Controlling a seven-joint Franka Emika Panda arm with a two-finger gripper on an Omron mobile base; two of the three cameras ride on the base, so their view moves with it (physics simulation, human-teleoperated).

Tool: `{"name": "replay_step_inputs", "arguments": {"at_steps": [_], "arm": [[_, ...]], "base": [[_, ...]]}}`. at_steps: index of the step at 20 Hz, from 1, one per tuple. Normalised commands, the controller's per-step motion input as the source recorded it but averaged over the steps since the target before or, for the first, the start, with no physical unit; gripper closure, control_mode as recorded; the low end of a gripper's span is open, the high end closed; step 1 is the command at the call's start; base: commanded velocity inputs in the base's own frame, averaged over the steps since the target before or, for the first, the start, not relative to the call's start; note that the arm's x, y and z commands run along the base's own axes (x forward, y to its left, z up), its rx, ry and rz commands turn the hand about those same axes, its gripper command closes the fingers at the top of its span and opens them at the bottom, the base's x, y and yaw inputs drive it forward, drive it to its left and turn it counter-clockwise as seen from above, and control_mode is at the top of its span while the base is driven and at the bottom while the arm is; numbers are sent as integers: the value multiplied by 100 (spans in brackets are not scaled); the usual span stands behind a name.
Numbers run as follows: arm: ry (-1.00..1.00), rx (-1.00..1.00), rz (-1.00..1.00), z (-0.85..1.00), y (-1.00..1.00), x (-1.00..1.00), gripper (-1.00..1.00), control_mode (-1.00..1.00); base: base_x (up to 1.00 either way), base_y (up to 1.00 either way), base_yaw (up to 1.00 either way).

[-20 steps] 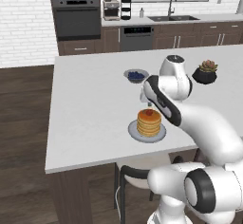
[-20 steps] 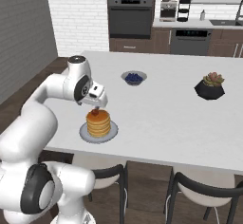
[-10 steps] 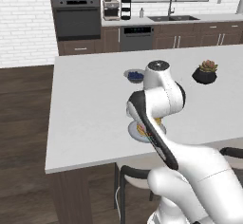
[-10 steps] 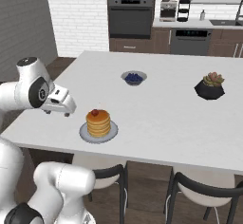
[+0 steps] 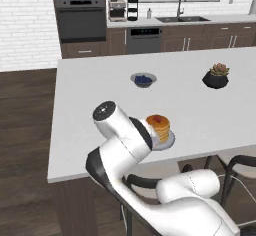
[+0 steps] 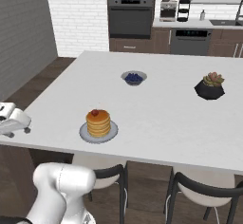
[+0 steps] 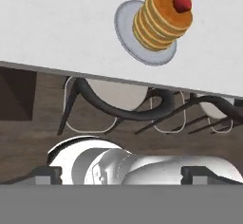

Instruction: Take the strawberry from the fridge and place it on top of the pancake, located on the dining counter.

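Observation:
The strawberry [image 6: 95, 112] sits on top of the pancake [image 6: 98, 123], a golden stack on a grey-blue plate [image 6: 110, 134] near the front edge of the white dining counter [image 6: 161, 109]. In the left base view the strawberry [image 5: 156, 119] and pancake [image 5: 160, 126] show just right of my arm. My gripper [image 6: 20, 123] hangs off the counter's front edge, well away from the stack. In the hand view my gripper [image 7: 121, 173] is open and holds nothing, with the strawberry [image 7: 182, 1] and pancake [image 7: 161, 19] far above it. The fridge is out of view.
A small bowl of dark blue berries [image 6: 134, 78] stands mid-counter and a black pot with a succulent [image 6: 210, 86] to the right. Dark-framed chairs [image 6: 199, 190] tuck under the counter's front edge. Ovens and dark cabinets line the back wall.
My hand has pulled back from above the pancake, toward my base and somewhat left. The strawberry stays on the stack.

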Motion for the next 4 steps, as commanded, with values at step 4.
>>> {"name": "replay_step_inputs", "arguments": {"at_steps": [4], "arm": [[26,-17,10,-42,46,-7,-100,-100]], "base": [[0,0,0]]}}
